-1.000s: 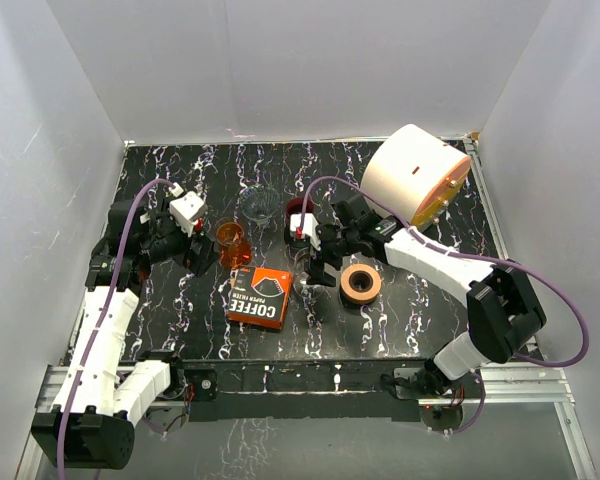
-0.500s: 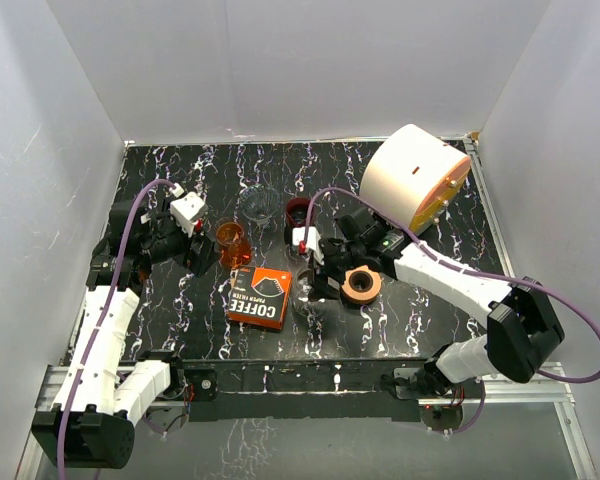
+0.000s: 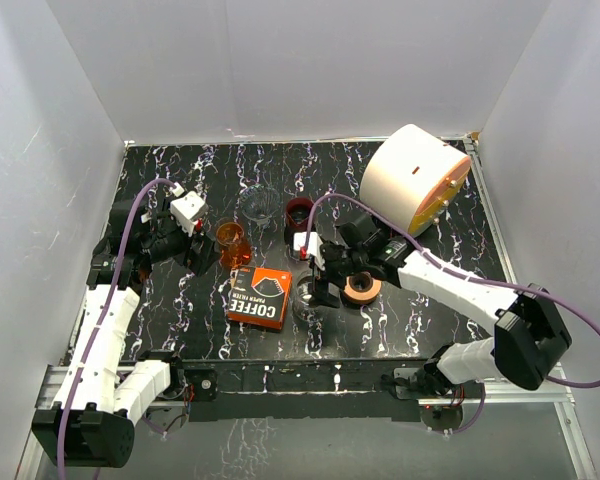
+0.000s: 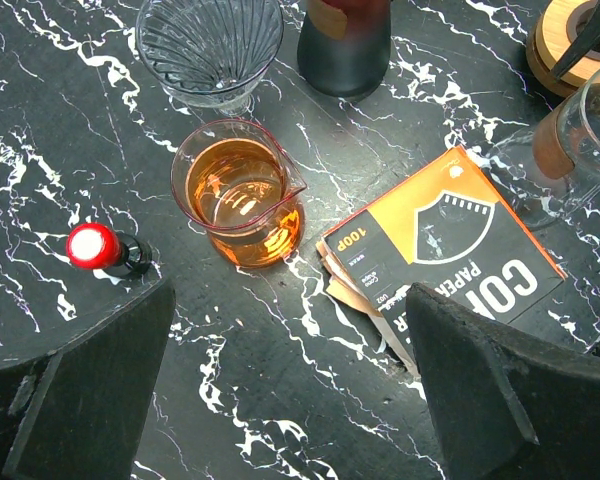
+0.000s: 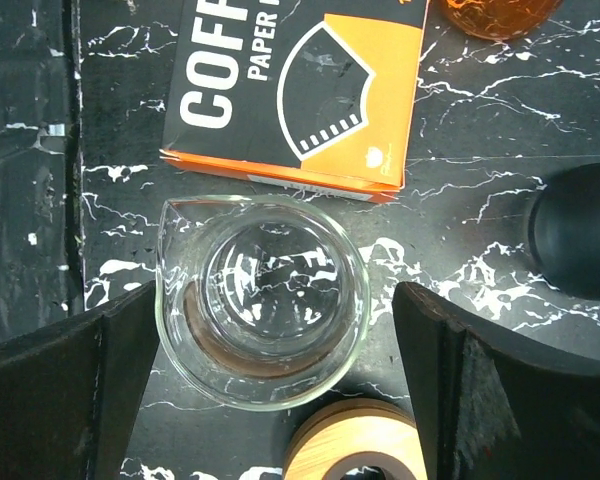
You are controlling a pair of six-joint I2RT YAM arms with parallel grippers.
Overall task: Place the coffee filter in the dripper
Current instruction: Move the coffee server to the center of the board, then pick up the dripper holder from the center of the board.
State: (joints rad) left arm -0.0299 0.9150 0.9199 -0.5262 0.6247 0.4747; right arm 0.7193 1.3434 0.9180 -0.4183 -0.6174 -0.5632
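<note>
The right pincer (image 5: 270, 315) is spread wide around a clear glass server (image 5: 263, 285), gripping nothing, and the coffee filter box (image 5: 300, 80) is seen lying just ahead of its fingers. The left pincer (image 4: 285, 320) is likewise spread and empty; an orange beaker (image 4: 240, 195) is seen just ahead of it, the glass dripper (image 4: 210, 40) farther ahead.

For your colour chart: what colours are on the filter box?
Box: orange and black; left wrist view.
</note>
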